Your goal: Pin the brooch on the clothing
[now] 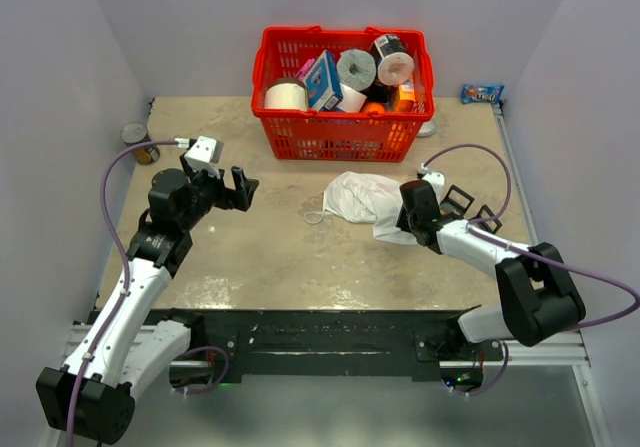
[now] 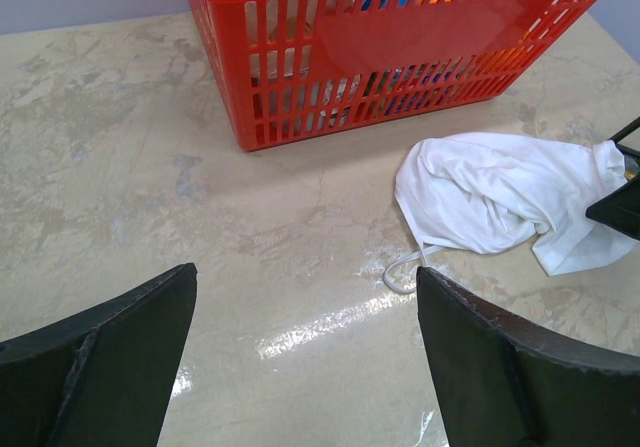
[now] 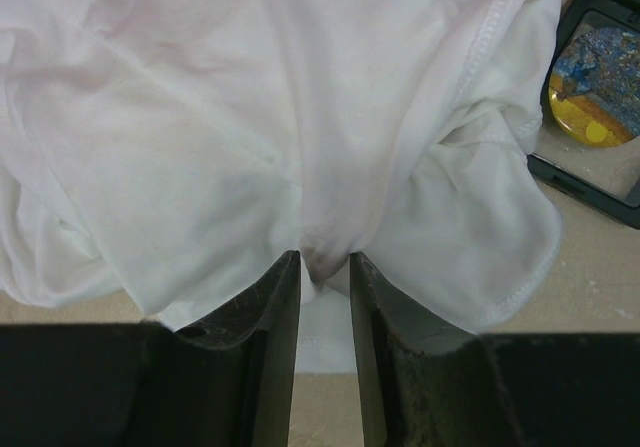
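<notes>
Right fingers (image 3: 290, 279) slightly apart, bunched fold of clothing (image 3: 200, 127) between tips; clamped or just touching, cannot tell. Clothing crumpled on desk (image 1: 260, 257), just in front of red basket (image 1: 340, 139). Black case (image 3: 560, 172) holding round blue-yellow disc lies beside hem. Left fingers (image 1: 241, 189) wide apart, empty, above desk, well left of clothing.

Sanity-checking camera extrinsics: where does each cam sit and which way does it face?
Top external: above and behind the robot, looking down over the table; the left arm and right arm show.
Left wrist: on the left arm, facing the red basket and T-shirt; its fingers spread wide.
Right wrist: close over the T-shirt; its fingers narrowly apart, fabric between the tips.
Shared: all three see the T-shirt.
</notes>
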